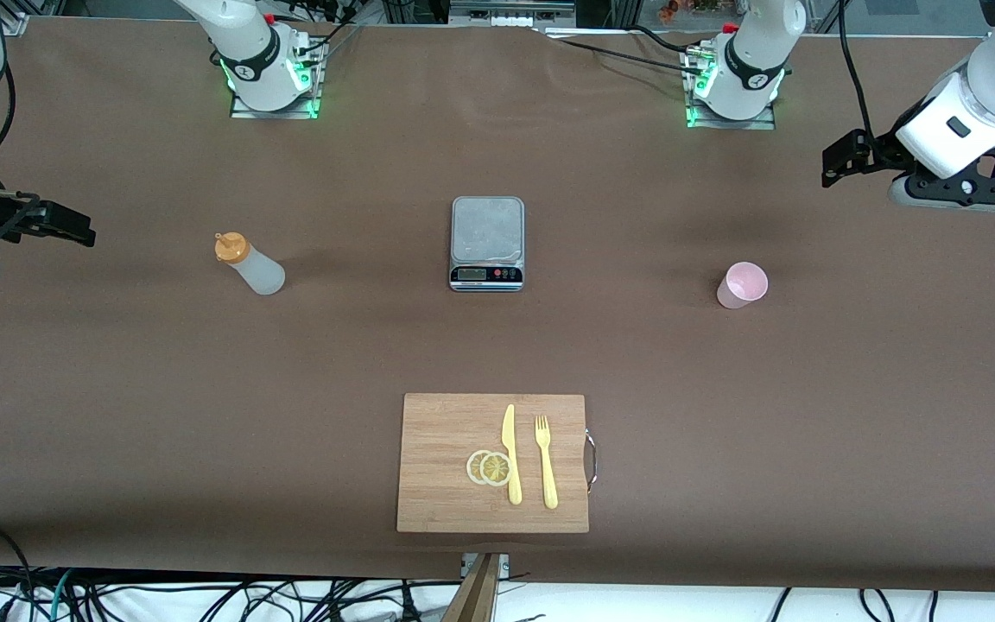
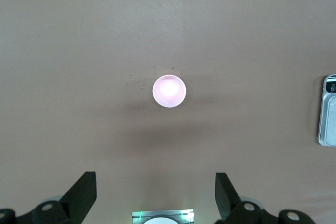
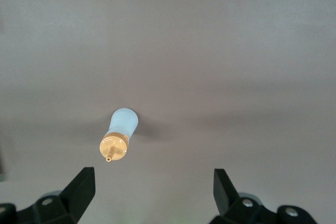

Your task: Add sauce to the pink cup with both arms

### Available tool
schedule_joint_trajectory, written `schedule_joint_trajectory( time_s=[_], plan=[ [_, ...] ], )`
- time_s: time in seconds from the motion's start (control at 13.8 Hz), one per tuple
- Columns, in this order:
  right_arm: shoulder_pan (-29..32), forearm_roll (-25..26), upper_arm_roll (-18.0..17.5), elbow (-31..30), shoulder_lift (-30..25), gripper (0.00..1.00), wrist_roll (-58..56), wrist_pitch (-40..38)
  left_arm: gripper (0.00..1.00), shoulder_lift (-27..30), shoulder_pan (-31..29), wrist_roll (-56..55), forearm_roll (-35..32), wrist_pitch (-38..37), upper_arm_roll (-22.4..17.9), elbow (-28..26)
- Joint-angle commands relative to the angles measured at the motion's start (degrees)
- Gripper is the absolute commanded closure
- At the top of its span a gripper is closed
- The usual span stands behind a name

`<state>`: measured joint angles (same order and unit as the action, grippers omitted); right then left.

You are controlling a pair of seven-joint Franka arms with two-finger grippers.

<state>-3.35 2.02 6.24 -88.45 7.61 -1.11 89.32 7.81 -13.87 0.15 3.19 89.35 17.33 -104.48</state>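
I am logging, in order: right hand [image 1: 74, 229] hanging wide open and empty over the table's [image 1: 117, 415] right-arm end, sauce bottle [image 1: 249, 263] standing near it, scale [image 1: 487, 243] sitting mid-table, pink cup [image 1: 741, 285] standing upright toward the left arm's end, left hand [image 1: 839, 162] hovering open, holding nothing.

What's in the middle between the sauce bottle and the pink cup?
The scale stands between the bottle and the cup, seen in the front view.
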Motion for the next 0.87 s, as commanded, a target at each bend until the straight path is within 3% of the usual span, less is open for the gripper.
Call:
schedule_joint_trajectory(
  time_s=[0.0,0.8],
  plan=[
    [0.01,-0.35,-0.17,1.17,0.39,0.00,0.40,-0.37,0.01,0.02,-0.55,-0.24,1.12,-0.93,0.24,0.68],
    [-0.17,-0.44,-0.17,1.26,0.39,0.00,-0.39,-0.46,0.01,0.02,-0.55,-0.24,1.03,-0.93,0.24,0.59]
  ],
)
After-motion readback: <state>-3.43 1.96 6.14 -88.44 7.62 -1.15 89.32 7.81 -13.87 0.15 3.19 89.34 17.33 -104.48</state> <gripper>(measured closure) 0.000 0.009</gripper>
